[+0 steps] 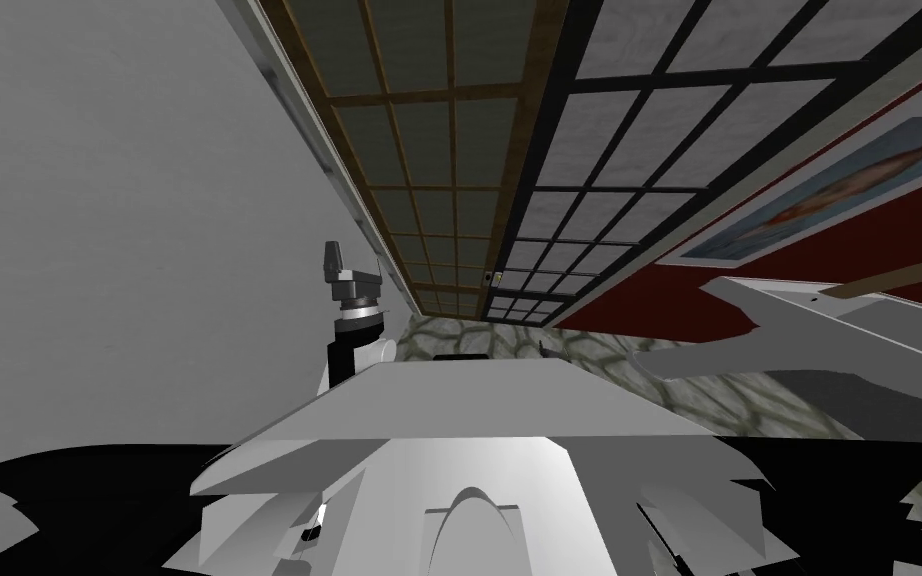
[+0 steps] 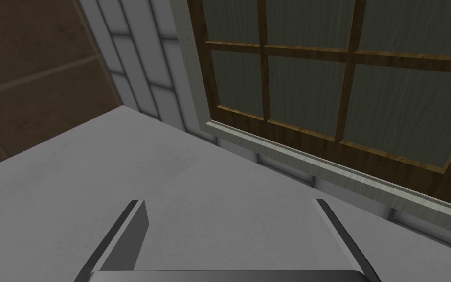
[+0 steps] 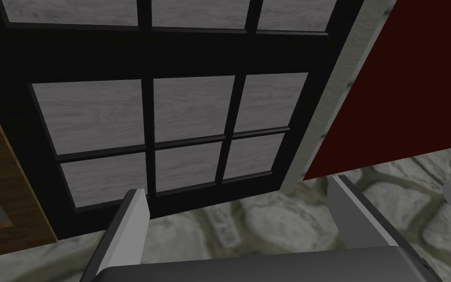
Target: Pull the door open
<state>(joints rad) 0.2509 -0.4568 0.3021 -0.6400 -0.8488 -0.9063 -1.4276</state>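
The door is a pair of leaves at my 12 o'clock: a brown-framed leaf [image 1: 429, 150] with dull green panes at 11, and a black-framed leaf [image 1: 649, 110] with grey panes at 1. A small handle [image 1: 493, 280] sits low on the seam between them, on the black leaf's stile as far as I can tell, so I take that leaf as the one to pull.

My right fingers [image 3: 131, 230] stand apart with nothing between them. They point at the black leaf's lowest panes [image 3: 190, 161] and the stone floor [image 3: 278, 215] at its foot, with the red wall [image 3: 415, 73] off at 2 o'clock. My left arm [image 1: 349, 300] is raised at 10 o'clock. The left fingers [image 2: 132, 237] are likewise apart and empty, and they face the grey wall [image 2: 170, 171] beside the brown leaf's frame.

The step in hand is the reach, I judge, and the right hand is the nearer one. It aims too low, so I should lift the wrist until the handle sits midway between the fingers, keep them wide on the approach, and clamp only once both blades flank it. Then I should pull back along the leaf's arc rather than straight, so the grip does not slip off. The left arm should stay clear of the swing.
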